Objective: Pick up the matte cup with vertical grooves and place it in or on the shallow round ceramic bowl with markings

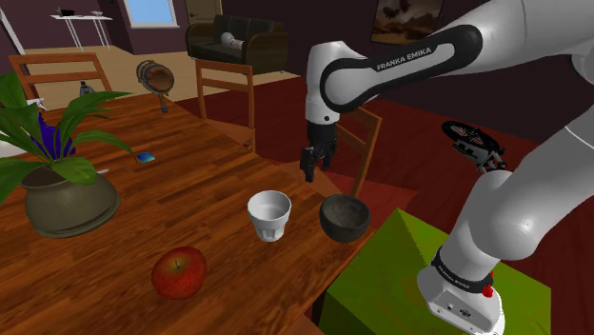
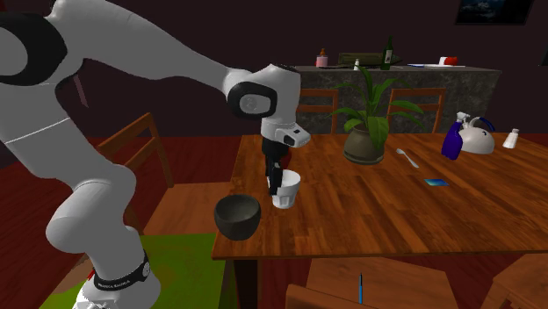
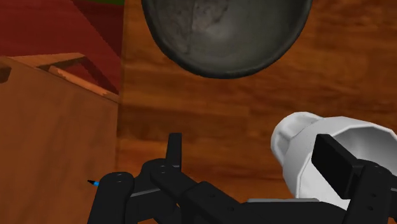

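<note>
White cup [image 1: 269, 216] stands beside dark bowl [image 1: 344, 219], pincer [image 1: 307, 173] spread apart.

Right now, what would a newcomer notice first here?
The white arm reaches in from the shoulder view's right, its black claw open above the wooden table. Below it a white cup and a dark bowl sit side by side near the table's edge; a red apple lies nearer the camera.

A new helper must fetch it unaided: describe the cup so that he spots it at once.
Start at the long wooden table and go to its edge nearest the robot's green stand. There a dark bowl sits, and the cup stands just beside it, with a red apple farther off. The cup alone is white, upright and ribbed with vertical grooves.
</note>
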